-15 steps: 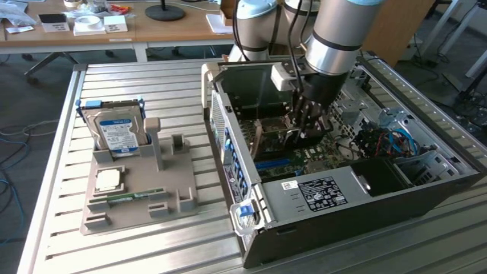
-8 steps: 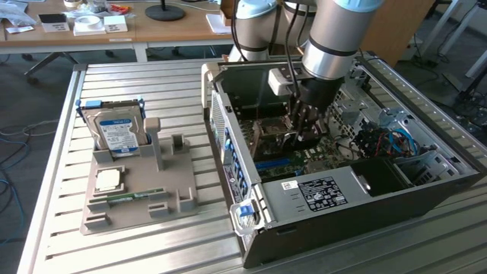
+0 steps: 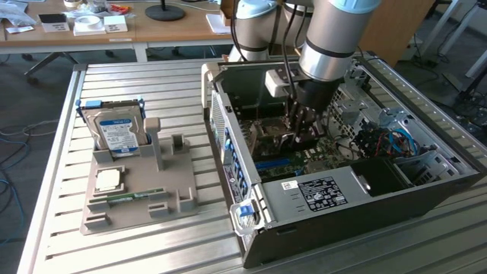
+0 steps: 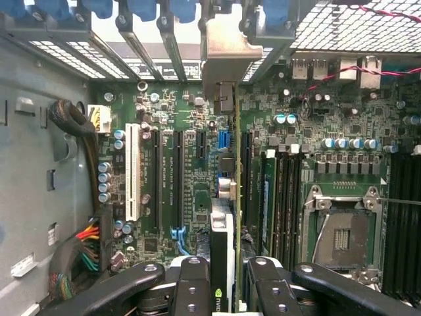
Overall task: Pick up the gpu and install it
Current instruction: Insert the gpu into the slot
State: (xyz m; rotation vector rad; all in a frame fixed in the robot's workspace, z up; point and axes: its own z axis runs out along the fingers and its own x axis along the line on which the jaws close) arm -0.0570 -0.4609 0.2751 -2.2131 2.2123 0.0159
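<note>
the end effector [image 4: 222, 289] was closed on the gpu [image 4: 222, 230], gripping the thin card edge-on between its fingers [image 4: 191, 286] inside the open computer case [image 3: 343, 194]. the card stood over the motherboard [image 4: 168, 164], parallel to the long slots, its metal bracket [image 4: 223, 46] toward the case's back wall; whether it sat in a slot i could not tell. the hard drive [image 3: 114, 132] stood in a holder on the bench [image 3: 129, 80], well apart.

Arm [image 3: 331, 34] was silver-grey tube, light-blue joint caps, black band at the joint; white box [image 3: 278, 83] was mounted at wrist; black cables [image 3: 287, 40] ran down alongside; gripper [image 3: 300, 132] was dark; fingers [image 4: 192, 289] were black linkage bars, silver screw heads at pivots.
</note>
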